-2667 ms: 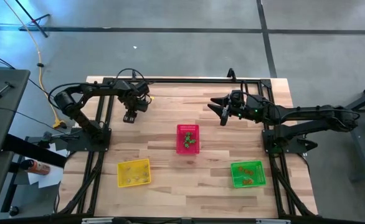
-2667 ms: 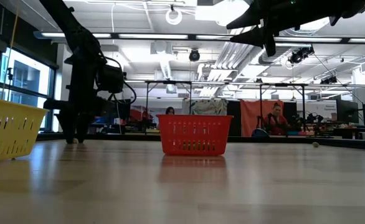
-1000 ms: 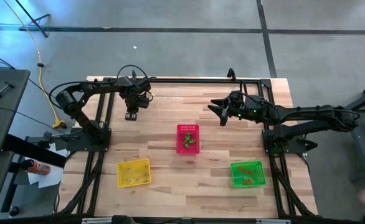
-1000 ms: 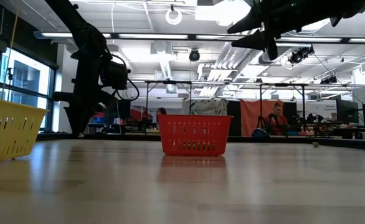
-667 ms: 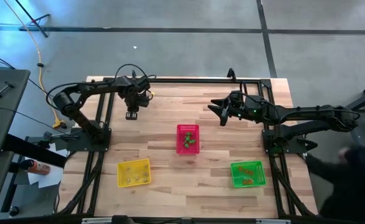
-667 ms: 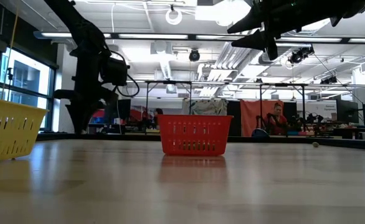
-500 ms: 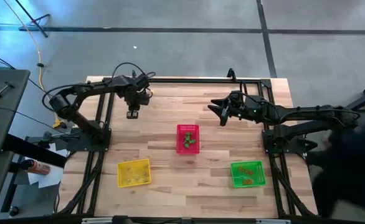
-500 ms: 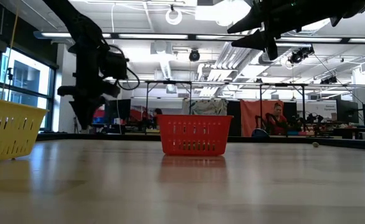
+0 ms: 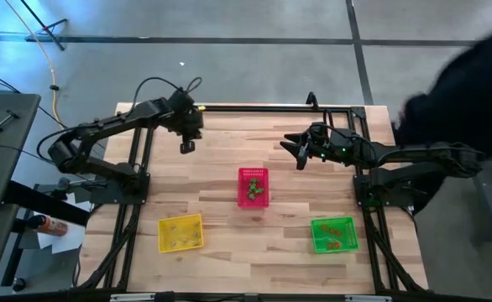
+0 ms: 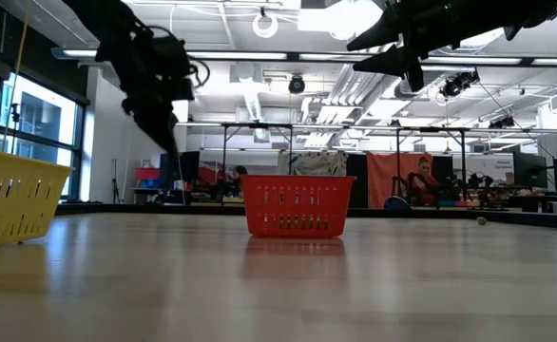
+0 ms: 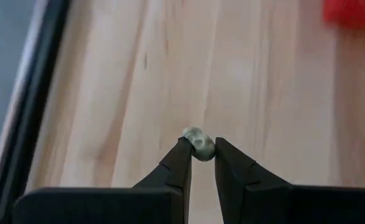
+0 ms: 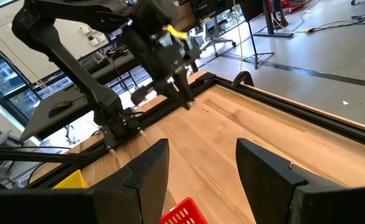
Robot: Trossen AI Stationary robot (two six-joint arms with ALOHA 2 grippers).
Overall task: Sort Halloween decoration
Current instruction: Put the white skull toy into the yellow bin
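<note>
**A:** Yellowish-grey, that little trinket (image 11: 199, 142) your left gripper (image 11: 199, 154) has; you can see it pinched right at the fingertips, the jaws drawn nearly together on it. It hangs clear of the wooden table (image 9: 221, 172), over the far left part by the frame.

**B:** So which step are you on?

**A:** By my reading, the carry. The piece is off the wood and you have yet to take it to a basket. Going by its pale yellowish colour, I would guess the yellow basket (image 9: 180, 232) at the near left is where it belongs (the trinkets already in there look a like shade, though they are too small to be sure).

**B:** And the others?

**A:** The red basket (image 9: 253, 186) sits mid-table and the green basket (image 9: 334, 234) at the near right, both with small pieces in them. One tiny piece (image 10: 482, 220) shows on the table far off in the low view.

**B:** What does the move ask of you?

**A:** Swing the left arm back toward the near edge, stop over the yellow basket's mouth, then let the jaws part. The grip is only at the tips, so go gently.

**B:** And your right gripper (image 9: 298, 151)?

**A:** It waits above the far right, fingers (image 12: 146, 168) spread and holding nothing.
</note>
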